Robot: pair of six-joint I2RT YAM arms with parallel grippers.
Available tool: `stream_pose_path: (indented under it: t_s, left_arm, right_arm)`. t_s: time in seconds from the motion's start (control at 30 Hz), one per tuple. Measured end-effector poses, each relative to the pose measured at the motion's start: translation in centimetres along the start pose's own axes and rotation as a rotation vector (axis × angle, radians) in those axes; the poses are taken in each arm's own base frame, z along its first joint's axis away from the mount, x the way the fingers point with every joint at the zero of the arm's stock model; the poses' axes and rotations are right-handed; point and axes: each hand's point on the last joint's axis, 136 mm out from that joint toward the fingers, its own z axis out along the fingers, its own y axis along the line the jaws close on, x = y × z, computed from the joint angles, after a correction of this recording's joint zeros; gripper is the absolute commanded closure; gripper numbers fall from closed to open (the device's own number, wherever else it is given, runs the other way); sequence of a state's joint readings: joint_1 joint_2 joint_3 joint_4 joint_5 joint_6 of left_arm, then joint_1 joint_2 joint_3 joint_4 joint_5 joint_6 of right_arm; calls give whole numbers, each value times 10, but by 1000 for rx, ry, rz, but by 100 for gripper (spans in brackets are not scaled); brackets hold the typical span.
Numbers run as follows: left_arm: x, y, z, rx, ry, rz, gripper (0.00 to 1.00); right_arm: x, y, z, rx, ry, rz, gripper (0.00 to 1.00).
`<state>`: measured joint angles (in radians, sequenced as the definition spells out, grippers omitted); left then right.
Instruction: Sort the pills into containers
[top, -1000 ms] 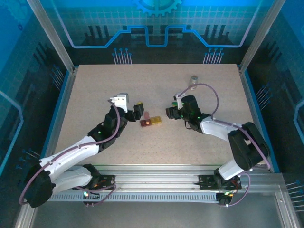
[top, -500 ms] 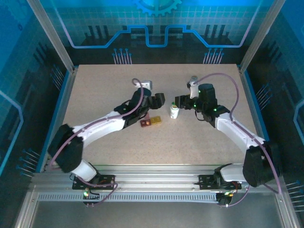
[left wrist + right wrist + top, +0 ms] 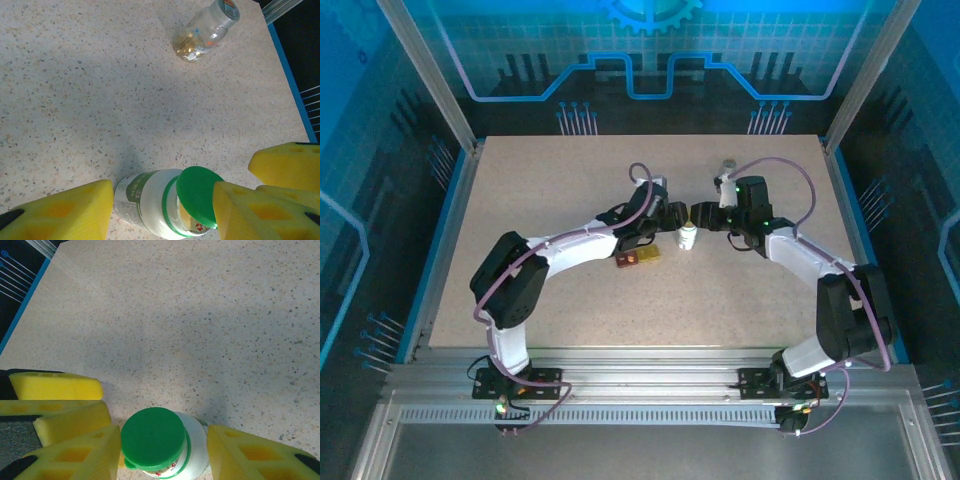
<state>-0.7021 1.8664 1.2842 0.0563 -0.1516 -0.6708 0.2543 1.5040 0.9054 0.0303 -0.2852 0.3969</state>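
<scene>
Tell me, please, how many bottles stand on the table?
2. The white bottle with a green round cap stands mid-table; the short clear-amber vial with a grey cap stands near the far edge, right of centre.

From above, the white bottle (image 3: 687, 238) is very small. The left gripper (image 3: 677, 222) and the right gripper (image 3: 700, 216) crowd close on either side of it, so it is hard to tell if they squeeze it. Left of the bottle, the pills (image 3: 638, 258) are too tiny to tell if they are stuck together. Behind the bottle, the amber vial (image 3: 726, 164) is just a grey speck. In both wrist views, the bottom edge cuts off the bottle and the yellow pads (image 3: 55, 212). In the left wrist view, the top edge clips the amber vial.
</scene>
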Motion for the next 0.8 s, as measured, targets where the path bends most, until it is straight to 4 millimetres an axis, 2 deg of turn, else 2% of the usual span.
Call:
stream_pose_path:
  t_s: [0.47,0.8]
  left_arm:
    - [23,8,11,7,43,-15,48]
    - [24,5,15,38,30,-50,53]
  right_arm:
    - [26,-10,13,-32,16,12,58]
    - [25,-12,16,-63,-16,2,59]
